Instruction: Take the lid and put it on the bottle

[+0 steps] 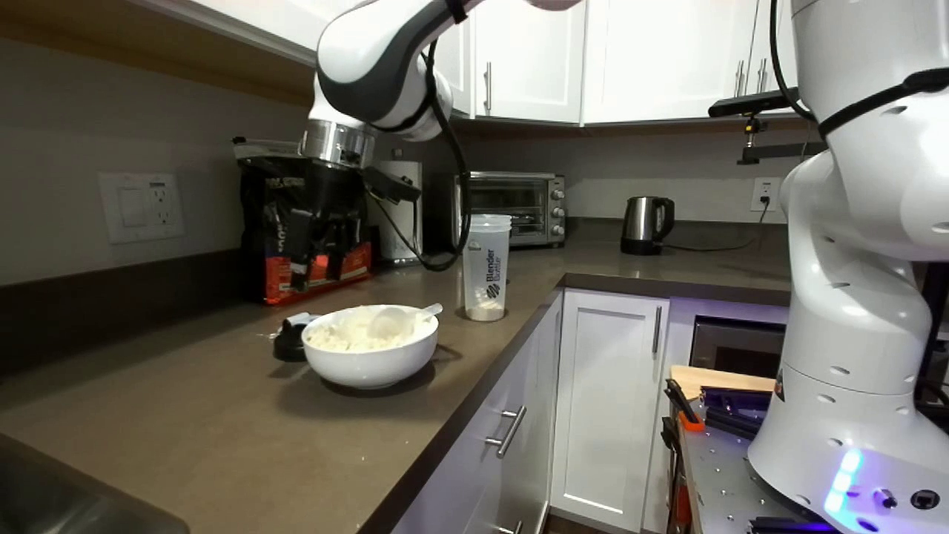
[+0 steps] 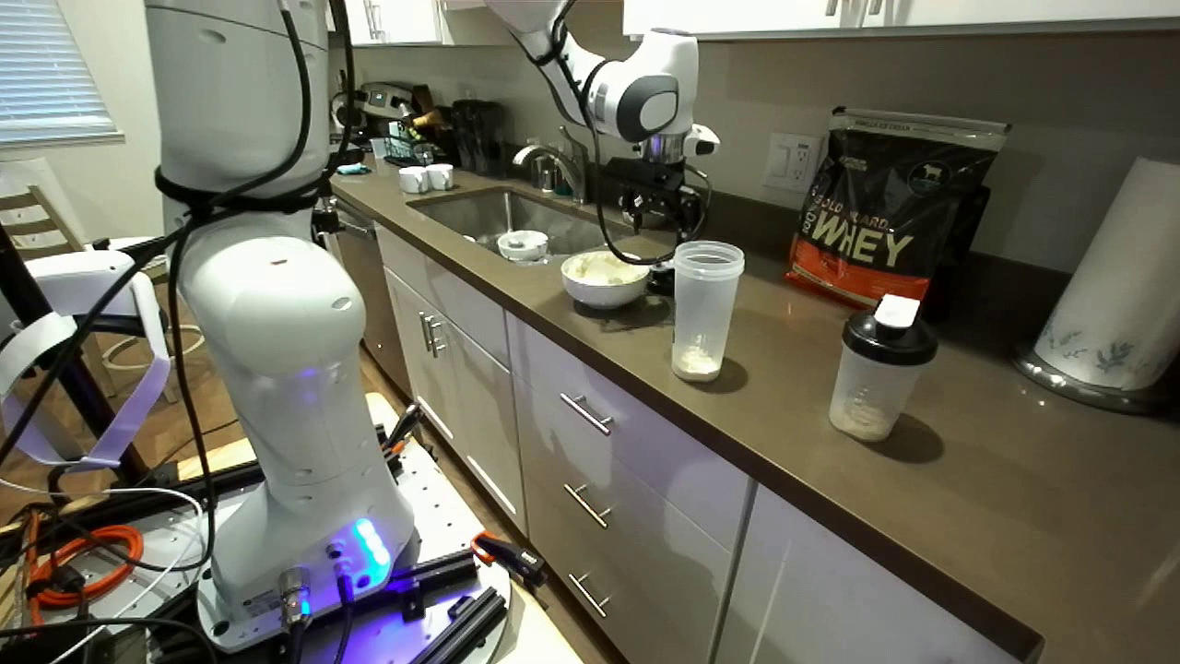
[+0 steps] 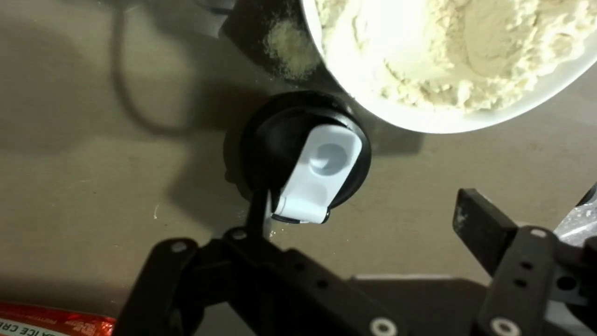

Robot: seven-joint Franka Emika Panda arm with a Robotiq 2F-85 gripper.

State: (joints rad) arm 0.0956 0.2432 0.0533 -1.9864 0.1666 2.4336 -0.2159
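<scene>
your gripper (image 3: 366, 210) is apart, empty | lid (image 3: 305, 154) sits on the counter (image 1: 185, 437), back-edge side of the bowl (image 1: 369, 363) | probably light, stiff, kinda slick imo, so pinch its black rim (image 3: 357, 173), not the white tab (image 3: 319, 172)

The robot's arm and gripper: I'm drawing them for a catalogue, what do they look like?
The arm is white and rounded, with dark grey panels, a silvery wrist collar, and black cables held by black straps; a blue light glows on its base. The gripper is black, with jointed, flat-tipped fingers.
</scene>
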